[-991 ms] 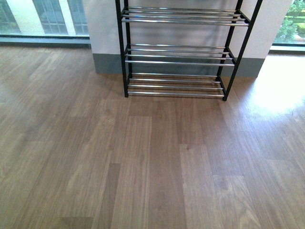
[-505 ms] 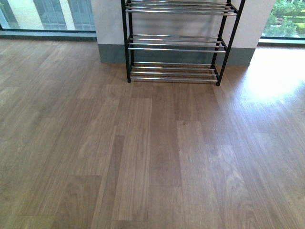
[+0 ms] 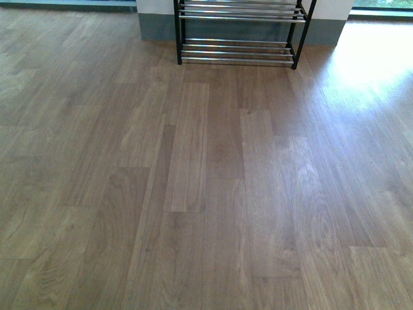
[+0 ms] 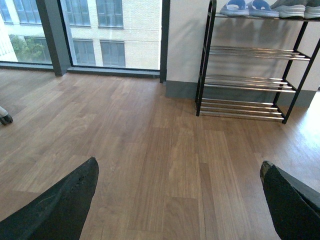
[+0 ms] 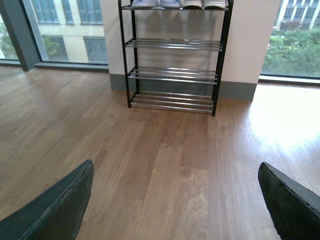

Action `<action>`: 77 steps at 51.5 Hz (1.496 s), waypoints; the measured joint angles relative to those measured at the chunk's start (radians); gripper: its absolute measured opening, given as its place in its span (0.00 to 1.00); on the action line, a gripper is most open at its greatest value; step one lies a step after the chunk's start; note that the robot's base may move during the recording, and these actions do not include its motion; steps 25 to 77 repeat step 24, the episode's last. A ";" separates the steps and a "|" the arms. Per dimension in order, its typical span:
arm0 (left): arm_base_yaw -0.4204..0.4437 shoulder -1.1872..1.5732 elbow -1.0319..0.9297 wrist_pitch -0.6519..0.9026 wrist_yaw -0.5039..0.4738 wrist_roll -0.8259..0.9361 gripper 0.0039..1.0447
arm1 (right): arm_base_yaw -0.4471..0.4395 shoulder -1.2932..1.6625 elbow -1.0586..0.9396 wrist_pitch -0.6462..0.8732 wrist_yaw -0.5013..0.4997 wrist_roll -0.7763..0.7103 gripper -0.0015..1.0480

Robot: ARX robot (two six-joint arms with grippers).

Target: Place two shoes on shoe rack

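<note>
The shoe rack [image 3: 237,50], black-framed with chrome rods, stands against the wall at the top of the front view; only its lowest tiers show there. In the left wrist view its top shelf [image 4: 260,16] carries pale blue slippers [image 4: 248,7] and grey sneakers [image 4: 296,8] side by side. The right wrist view shows the rack [image 5: 172,75] with the same shoes [image 5: 192,3] at the picture's edge. My left gripper [image 4: 178,166] and right gripper [image 5: 175,167] are both open above bare floor, far from the rack, holding nothing.
Wood-plank floor [image 3: 206,194] stretches from me to the rack. Behind the rack is a pale wall with a grey skirting [image 5: 240,91], with tall windows [image 4: 112,32] on both sides. A small caster [image 4: 4,116] shows at the floor's edge. Sunlight glares on the floor [image 3: 368,58].
In the front view the rack has shrunk and slid toward the top edge, with more floor now showing between it and me. Only its lowest tiers remain in view.
</note>
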 joint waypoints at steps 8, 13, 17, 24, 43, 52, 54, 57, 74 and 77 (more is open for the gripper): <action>0.000 0.000 0.000 0.000 0.000 0.000 0.91 | 0.000 -0.002 0.000 0.000 0.000 0.000 0.91; 0.000 0.000 0.000 0.000 0.000 0.000 0.91 | 0.000 0.000 0.000 0.000 0.000 0.000 0.91; 0.000 0.000 0.000 0.000 0.000 0.000 0.91 | 0.000 -0.001 0.000 0.000 0.000 0.000 0.91; 0.000 0.000 0.000 0.000 0.000 0.000 0.91 | 0.000 0.000 0.000 0.000 0.000 0.000 0.91; 0.000 0.000 0.000 0.000 0.000 0.000 0.91 | 0.000 0.000 0.000 0.000 0.000 0.000 0.91; 0.000 0.000 0.000 0.000 0.000 0.000 0.91 | 0.000 0.000 0.000 0.000 0.000 0.000 0.91; 0.000 0.000 0.000 0.000 0.000 0.000 0.91 | 0.000 0.000 0.000 0.000 0.000 0.000 0.91; 0.000 0.000 0.000 0.000 0.000 0.000 0.91 | 0.000 0.000 0.000 0.000 0.000 0.000 0.91; 0.000 0.000 0.000 0.000 0.000 0.000 0.91 | 0.000 0.000 0.000 0.000 0.000 0.000 0.91; 0.000 0.000 0.000 0.000 0.000 0.000 0.91 | 0.000 0.000 0.000 0.000 0.000 0.000 0.91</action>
